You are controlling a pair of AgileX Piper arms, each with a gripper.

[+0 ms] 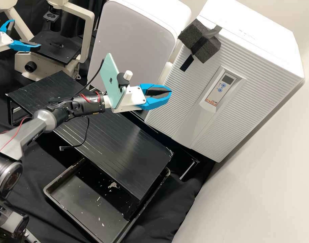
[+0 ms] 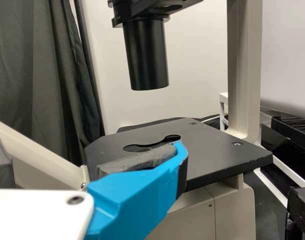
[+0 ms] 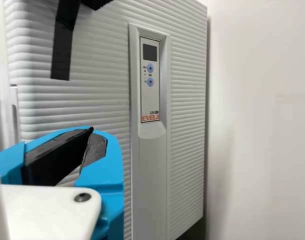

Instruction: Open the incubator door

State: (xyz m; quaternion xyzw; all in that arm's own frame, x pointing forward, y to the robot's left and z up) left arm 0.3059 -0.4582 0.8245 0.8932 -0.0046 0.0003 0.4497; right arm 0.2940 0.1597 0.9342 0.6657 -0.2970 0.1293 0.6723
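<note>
You're facing a white incubator [image 1: 181,98] with fine ribbed stripes and blue buttons [image 3: 150,81]. Your right pincer [image 1: 169,91] is bright blue and white, your phone [image 1: 110,72] mint green, your microscope [image 1: 88,33] cream, its stage [image 1: 56,51] black.

In the high view, the microscope [image 1: 56,50] stands back left, the cabinet [image 1: 134,40] between it and the incubator [image 1: 235,118] at right, whose front bears the control panel [image 1: 219,88]; before them stands the rack [image 1: 120,145], the tray [image 1: 83,199] partly beneath its near side
</note>
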